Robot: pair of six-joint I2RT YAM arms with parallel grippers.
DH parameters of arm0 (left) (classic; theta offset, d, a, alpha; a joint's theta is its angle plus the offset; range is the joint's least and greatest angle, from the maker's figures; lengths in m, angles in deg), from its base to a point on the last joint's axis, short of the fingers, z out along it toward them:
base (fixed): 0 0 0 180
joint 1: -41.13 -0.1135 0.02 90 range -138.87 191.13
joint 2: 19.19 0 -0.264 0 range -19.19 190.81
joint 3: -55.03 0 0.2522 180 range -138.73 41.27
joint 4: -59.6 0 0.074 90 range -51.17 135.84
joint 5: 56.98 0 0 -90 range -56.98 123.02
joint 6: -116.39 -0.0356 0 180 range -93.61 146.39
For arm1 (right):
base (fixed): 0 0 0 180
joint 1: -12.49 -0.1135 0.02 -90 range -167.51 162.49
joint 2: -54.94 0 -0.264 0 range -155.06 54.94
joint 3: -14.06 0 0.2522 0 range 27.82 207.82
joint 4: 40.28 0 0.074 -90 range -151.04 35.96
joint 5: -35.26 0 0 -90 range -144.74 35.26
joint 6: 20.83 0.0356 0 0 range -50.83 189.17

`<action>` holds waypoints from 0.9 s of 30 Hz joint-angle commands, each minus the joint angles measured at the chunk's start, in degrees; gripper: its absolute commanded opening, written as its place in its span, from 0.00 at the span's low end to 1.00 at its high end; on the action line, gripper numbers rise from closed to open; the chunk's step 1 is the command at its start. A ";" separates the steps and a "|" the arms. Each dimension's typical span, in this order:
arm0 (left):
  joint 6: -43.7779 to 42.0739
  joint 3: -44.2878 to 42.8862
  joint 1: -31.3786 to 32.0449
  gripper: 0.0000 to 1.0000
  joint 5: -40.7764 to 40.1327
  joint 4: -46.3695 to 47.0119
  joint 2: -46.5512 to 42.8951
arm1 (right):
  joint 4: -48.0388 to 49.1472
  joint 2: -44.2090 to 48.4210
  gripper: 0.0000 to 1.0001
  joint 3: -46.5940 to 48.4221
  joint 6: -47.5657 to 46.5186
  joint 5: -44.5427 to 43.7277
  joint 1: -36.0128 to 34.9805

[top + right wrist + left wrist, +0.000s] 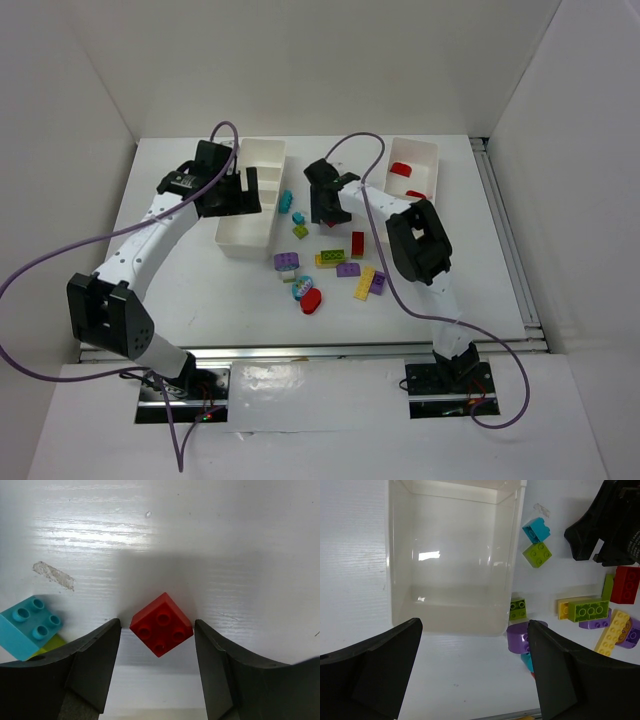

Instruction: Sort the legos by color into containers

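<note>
On the white table (pixel 180 260) inside the white-walled booth, your right gripper (pixel 156 622) straddles a red 2x2 brick (pixel 161 625), its jaws parted with gaps either side and nothing gripped. The brick lies cornerwise to the fingers, so closing may pinch its corners and spin or pop it toward the teal brick (pixel 27 625). Your left gripper (pixel 475 624) hangs wide apart and empty over the left tray (pixel 452 495).

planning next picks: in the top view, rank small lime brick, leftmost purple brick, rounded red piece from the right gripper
1. small lime brick, just left of the right gripper
2. leftmost purple brick, lower left in view
3. rounded red piece, lowest in view
</note>
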 commanded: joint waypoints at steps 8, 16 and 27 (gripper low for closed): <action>-0.06 -1.91 0.75 0.97 0.65 0.65 2.22 | -1.06 2.54 0.37 3.48 -3.16 -1.28 0.65; -0.59 -3.14 1.28 0.97 3.29 0.65 3.37 | -2.55 10.71 0.37 9.91 -4.31 -5.24 6.60; -0.59 -7.80 4.97 0.96 4.42 0.65 6.35 | 1.22 14.69 0.37 3.84 -1.93 -4.02 22.09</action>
